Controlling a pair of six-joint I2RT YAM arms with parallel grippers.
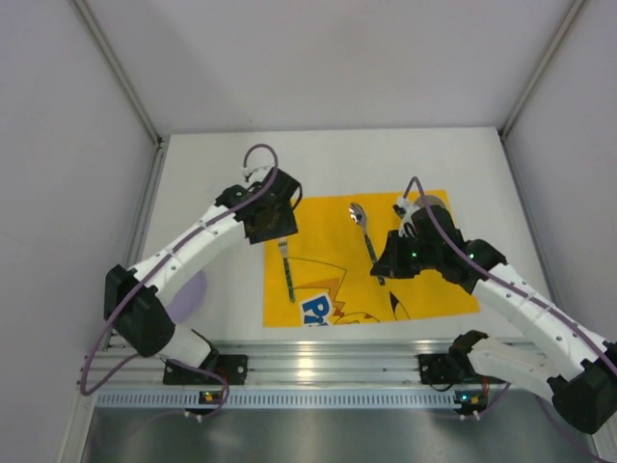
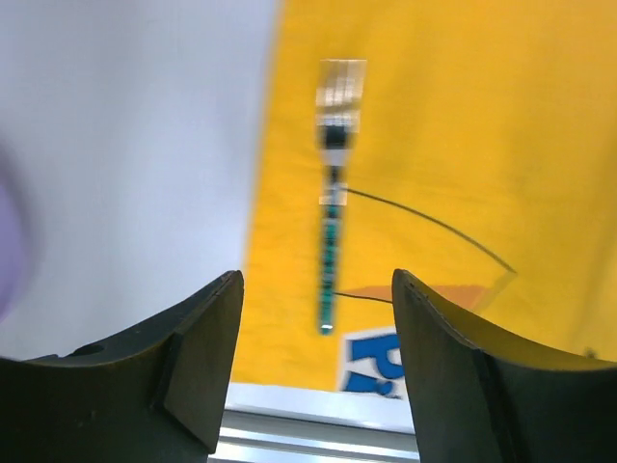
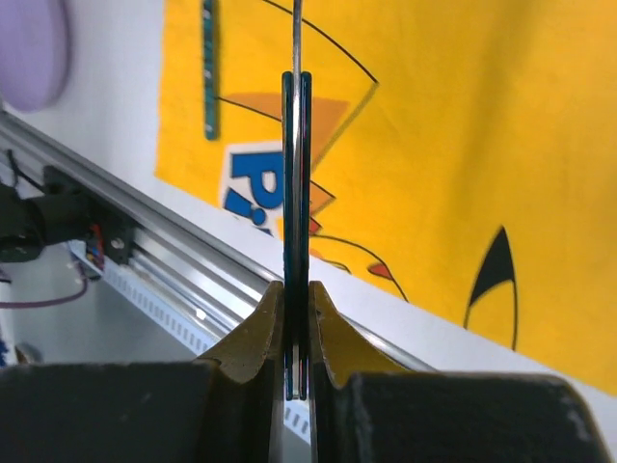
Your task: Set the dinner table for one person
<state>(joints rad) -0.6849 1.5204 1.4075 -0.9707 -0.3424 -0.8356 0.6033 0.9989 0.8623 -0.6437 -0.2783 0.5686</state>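
right gripper (image 3: 297, 313) clamped on the spoon (image 1: 359, 214), left gripper (image 2: 318, 289) parted above the fork (image 2: 333, 193).
fork lies on the yellow mat (image 1: 318, 222), mid dinner table (image 1: 386, 154); spoon handle mostly in view, purple disc (image 1: 193, 294) half under the left arm (image 1: 193, 246).

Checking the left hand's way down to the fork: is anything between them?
Nothing visible. The fork lies alone on the yellow mat, straight ahead of the open left hand, with bare cloth around it. The spoon is apart to its right, its handle clamped in the right hand.
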